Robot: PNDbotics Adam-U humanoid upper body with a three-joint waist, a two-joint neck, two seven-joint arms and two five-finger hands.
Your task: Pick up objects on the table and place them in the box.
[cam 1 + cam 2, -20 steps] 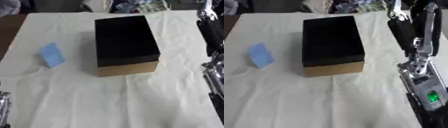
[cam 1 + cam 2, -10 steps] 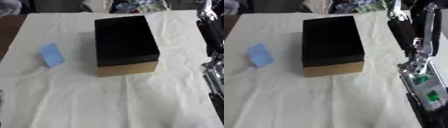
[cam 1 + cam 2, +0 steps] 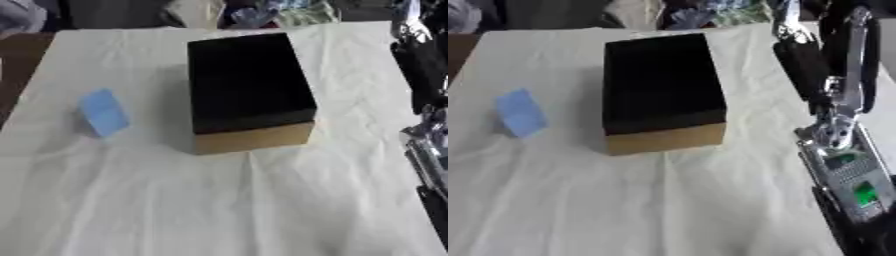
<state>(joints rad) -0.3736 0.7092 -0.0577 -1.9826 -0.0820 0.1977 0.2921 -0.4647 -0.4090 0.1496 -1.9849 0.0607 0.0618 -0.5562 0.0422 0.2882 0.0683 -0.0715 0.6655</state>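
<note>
A box [image 3: 254,139] with a dark inside and a tan cardboard front wall stands in the middle of the table, its long side running away from me. Nothing shows inside it. A small light-blue block [image 3: 103,112] lies tilted on the cloth to the left of the box, about a hand's width away. My right arm [image 3: 833,130] comes down along the right edge, black above and silver with green lights lower down; it leaves the picture at the lower right and its hand shows. My left hand is outside both views.
A creased white cloth [image 3: 219,200] covers the table. Bare brown tabletop [image 3: 17,65] shows at the far left. Mixed clutter [image 3: 262,12] lies beyond the far edge.
A silver part of my left arm that showed at the lower left corner a second ago has dropped out of view. The box, the blue block and the right arm have stayed put.
</note>
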